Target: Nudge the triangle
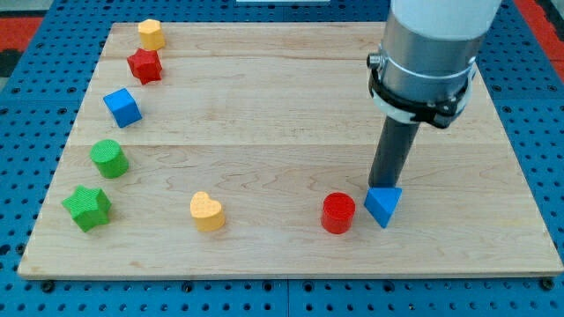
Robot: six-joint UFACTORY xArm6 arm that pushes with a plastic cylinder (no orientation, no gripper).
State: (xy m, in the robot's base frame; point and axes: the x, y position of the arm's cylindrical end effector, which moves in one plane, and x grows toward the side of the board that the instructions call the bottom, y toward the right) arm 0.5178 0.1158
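Tip [380, 187] touches blue triangle [383, 206] from its far side, near tabletop [282, 114] front-right edge; no claw, nothing grasped.

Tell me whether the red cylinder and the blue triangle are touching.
Apart. The camera view shows a thin strip of bare wooden board between the red cylinder block and the blue triangle block; my tip meets the triangle's far edge.
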